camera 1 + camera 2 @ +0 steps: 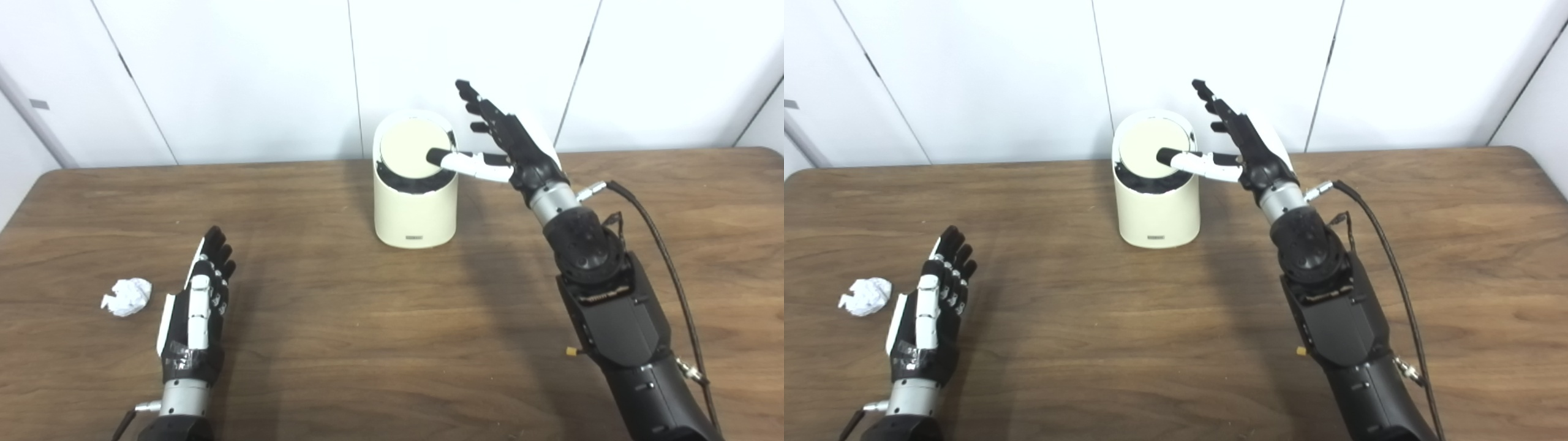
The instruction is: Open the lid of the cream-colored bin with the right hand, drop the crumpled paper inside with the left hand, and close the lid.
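The bin stands upright near the back middle of the bench, its long axis vertical and its small label facing the robot. Its round lid sits tilted within the top rim, the face turned up and toward the cameras, with a dark gap showing along its near edge. The right hand is just beside the bin on its right, fingers spread apart and raised, holding nothing; its thumb reaches sideways across the rim, and the tip appears to rest on the lid's right part.

By my reading the first step is in hand: the lid is being pressed open. The next move likely calls for the thumb to push the lid far enough to leave a clear opening, and to keep it there.

The paper lies at the bench's left, well apart from the bin. The left hand is held on edge just beside it, fingers straight and loosely together, empty, pointing away from the robot.
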`<state>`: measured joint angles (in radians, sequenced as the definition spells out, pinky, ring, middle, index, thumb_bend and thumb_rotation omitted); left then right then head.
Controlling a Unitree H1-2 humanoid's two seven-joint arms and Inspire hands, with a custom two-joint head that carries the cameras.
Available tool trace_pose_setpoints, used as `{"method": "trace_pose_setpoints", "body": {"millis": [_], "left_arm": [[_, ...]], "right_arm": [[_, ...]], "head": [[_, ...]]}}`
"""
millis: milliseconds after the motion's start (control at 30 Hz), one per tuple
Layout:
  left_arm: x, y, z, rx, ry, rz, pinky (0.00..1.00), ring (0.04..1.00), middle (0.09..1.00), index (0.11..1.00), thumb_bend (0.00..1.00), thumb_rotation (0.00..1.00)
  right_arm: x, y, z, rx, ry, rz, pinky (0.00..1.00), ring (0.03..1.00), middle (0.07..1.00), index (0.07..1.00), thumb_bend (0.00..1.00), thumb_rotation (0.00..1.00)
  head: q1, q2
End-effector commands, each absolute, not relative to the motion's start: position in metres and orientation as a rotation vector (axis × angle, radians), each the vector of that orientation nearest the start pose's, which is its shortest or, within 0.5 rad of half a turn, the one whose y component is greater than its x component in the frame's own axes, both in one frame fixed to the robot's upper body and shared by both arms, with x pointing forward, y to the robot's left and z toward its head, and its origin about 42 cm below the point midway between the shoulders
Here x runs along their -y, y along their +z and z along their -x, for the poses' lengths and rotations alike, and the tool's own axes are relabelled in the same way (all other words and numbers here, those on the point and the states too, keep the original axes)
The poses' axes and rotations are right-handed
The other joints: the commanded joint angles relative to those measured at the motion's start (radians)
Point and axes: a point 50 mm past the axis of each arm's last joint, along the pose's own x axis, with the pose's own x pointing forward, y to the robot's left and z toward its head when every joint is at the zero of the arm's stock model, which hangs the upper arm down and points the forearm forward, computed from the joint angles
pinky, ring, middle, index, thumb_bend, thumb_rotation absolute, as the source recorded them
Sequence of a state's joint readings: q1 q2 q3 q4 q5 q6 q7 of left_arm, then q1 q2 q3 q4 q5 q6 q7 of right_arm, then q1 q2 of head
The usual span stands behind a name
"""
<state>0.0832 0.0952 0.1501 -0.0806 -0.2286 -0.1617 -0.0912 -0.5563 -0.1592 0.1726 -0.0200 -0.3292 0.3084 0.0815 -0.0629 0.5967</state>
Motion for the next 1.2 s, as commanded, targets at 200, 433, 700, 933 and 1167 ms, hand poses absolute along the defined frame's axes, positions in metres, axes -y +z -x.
{"method": "trace_pose_setpoints", "body": {"millis": [200, 433, 700, 933, 1167], "left_arm": [[-0.279, 0.087, -0.241, 0.118, 0.094, 0.102, 1.0, 1.0, 1.0, 0.986, 0.39, 0.92], [-0.28, 0.085, -0.24, 0.114, 0.096, 0.103, 1.0, 1.0, 1.0, 0.993, 0.39, 0.93], [-0.28, 0.085, -0.24, 0.119, 0.103, 0.111, 1.0, 1.0, 1.0, 0.99, 0.39, 0.92], [-0.28, 0.085, -0.241, 0.114, 0.105, 0.098, 1.0, 1.0, 1.0, 0.989, 0.4, 0.92], [-0.279, 0.086, -0.242, 0.12, 0.102, 0.107, 1.0, 1.0, 1.0, 0.991, 0.4, 0.92]], "right_arm": [[0.156, 0.308, -0.447, 0.375, 0.173, 0.665, 0.82, 0.925, 0.952, 0.953, 0.85, 0.63], [0.149, 0.315, -0.46, 0.369, 0.153, 0.69, 0.79, 0.91, 0.945, 0.943, 0.8, 0.58], [0.145, 0.322, -0.468, 0.366, 0.148, 0.801, 0.81, 0.908, 0.937, 0.943, 0.8, 0.6], [0.148, 0.328, -0.473, 0.359, 0.159, 0.858, 0.83, 0.915, 0.937, 0.948, 0.8, 0.58], [0.15, 0.334, -0.477, 0.327, 0.198, 0.938, 0.82, 0.923, 0.947, 0.955, 0.8, 0.58]], "head": [[0.001, 0.0], [0.004, 0.001], [0.003, 0.0], [0.001, 0.0], [-0.003, 0.002]]}}
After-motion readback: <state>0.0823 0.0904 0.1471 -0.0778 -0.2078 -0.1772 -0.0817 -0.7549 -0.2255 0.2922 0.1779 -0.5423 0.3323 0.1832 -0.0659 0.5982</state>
